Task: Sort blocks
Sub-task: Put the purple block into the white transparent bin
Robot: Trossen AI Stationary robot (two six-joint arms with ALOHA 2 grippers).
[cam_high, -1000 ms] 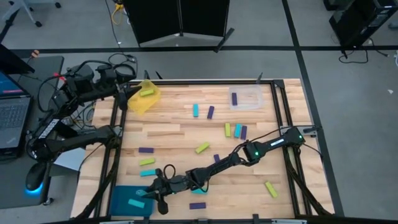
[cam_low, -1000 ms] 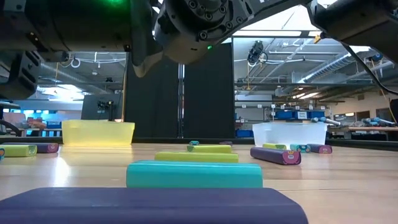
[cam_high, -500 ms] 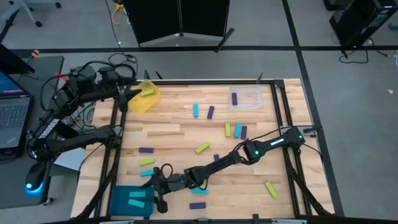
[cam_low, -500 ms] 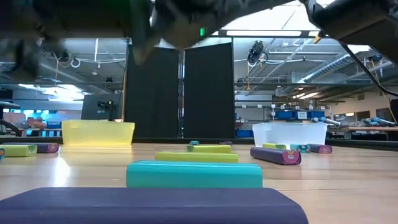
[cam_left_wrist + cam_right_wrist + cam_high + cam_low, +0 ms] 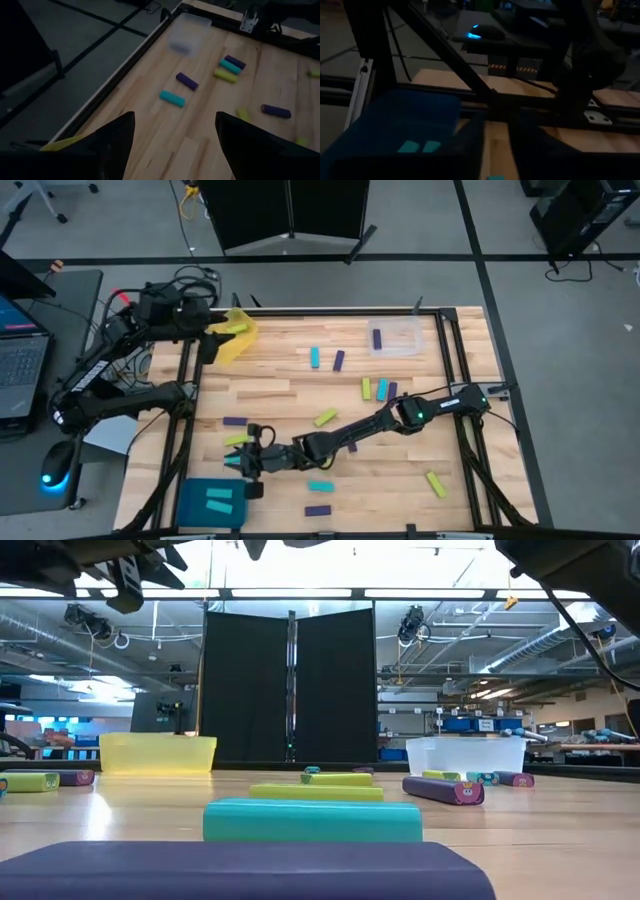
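Cyan, yellow-green and dark purple blocks lie scattered flat on the wooden table. The teal tray at the near left corner holds two cyan blocks. My right gripper hangs above the table just beyond that tray's far edge, pointing left past it. Its fingers stand a narrow gap apart with nothing between them, and a cyan block lies on the wood below. My left gripper hovers open and empty at the far left, beside the yellow tray, which holds a yellow-green block.
A clear tray at the far right holds a purple block. Loose blocks lie near the right gripper: purple, yellow-green, cyan, purple. Black rails frame the table. A laptop and cables sit off its left side.
My right gripper has let a cyan block fall into the teal tray, which now holds two. It has then risen and drawn back toward the table's far side. My left gripper has tipped downward a little beside the yellow tray.
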